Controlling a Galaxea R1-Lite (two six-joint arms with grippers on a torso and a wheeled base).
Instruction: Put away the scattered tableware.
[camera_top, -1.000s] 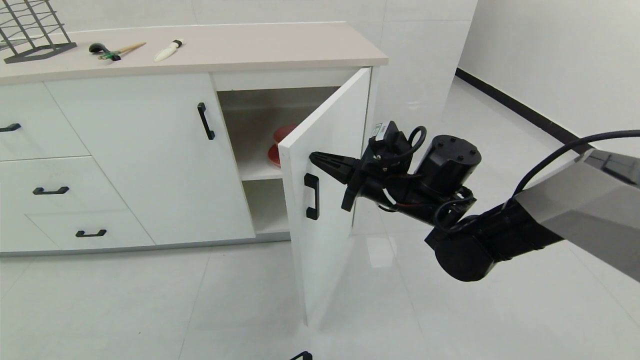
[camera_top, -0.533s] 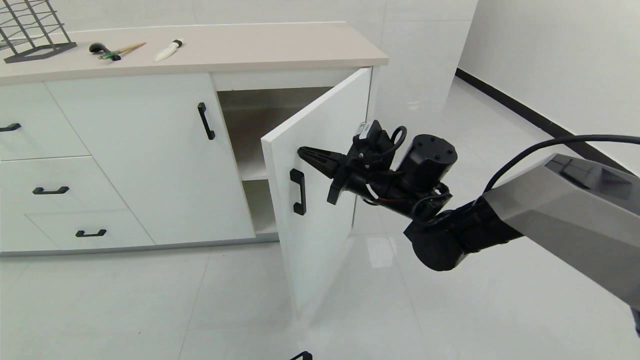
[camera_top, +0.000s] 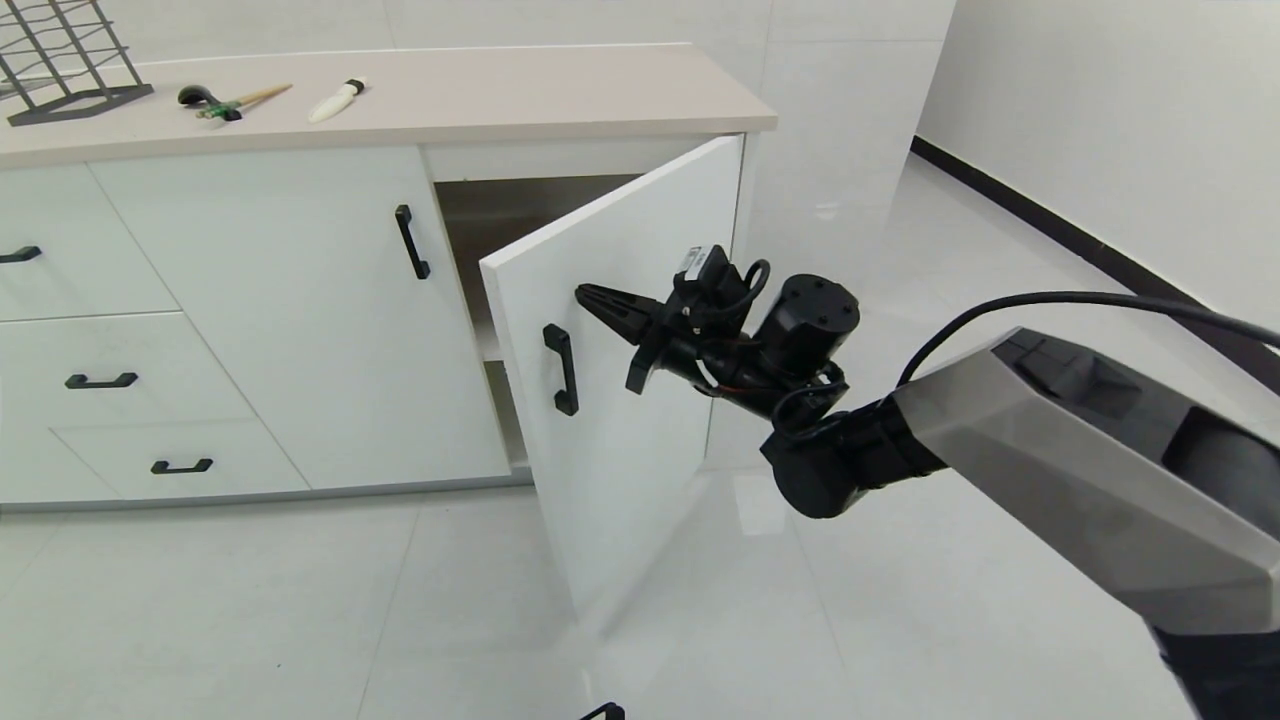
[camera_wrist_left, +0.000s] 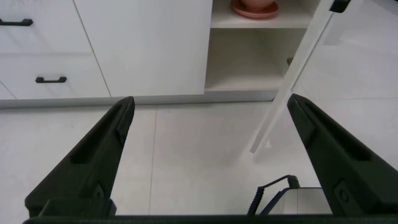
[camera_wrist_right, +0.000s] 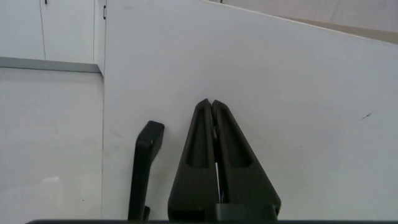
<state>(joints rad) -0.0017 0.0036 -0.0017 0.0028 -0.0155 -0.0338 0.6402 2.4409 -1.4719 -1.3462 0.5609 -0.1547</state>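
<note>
Right gripper (camera_top: 590, 296), fingers pressed together and empty, lay against the white cabinet door (camera_top: 620, 250) beside its black bar handle (camera_top: 562, 368). Left gripper (camera_wrist_left: 209, 102) gaped wide, empty, above the pale tiled floor (camera_wrist_left: 186, 149). A black-headed wooden-handled spoon (camera_top: 232, 100) and white utensil (camera_top: 337, 100) lay on the beige countertop (camera_top: 520, 90). The pink dish (camera_wrist_left: 255, 7) on the shelf was cut off.

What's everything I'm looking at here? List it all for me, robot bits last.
counter: one, beige, on top of the white cabinet
wire rack: one, dark grey, counter's left end
spoon: one, black head, wooden handle, on the counter beside the rack
utensil: one, white with a black band, right of the spoon
shut door: one, white, black handle
open door: one, white, black handle, partly open
drawer handles: three, black, left of the doors
dishes: count unclear, reddish, on the shelf inside the cabinet
right gripper: one, black, shut, at the open door's outer face beside its handle
left gripper: one, black, open, low over the floor, facing the cabinet
</note>
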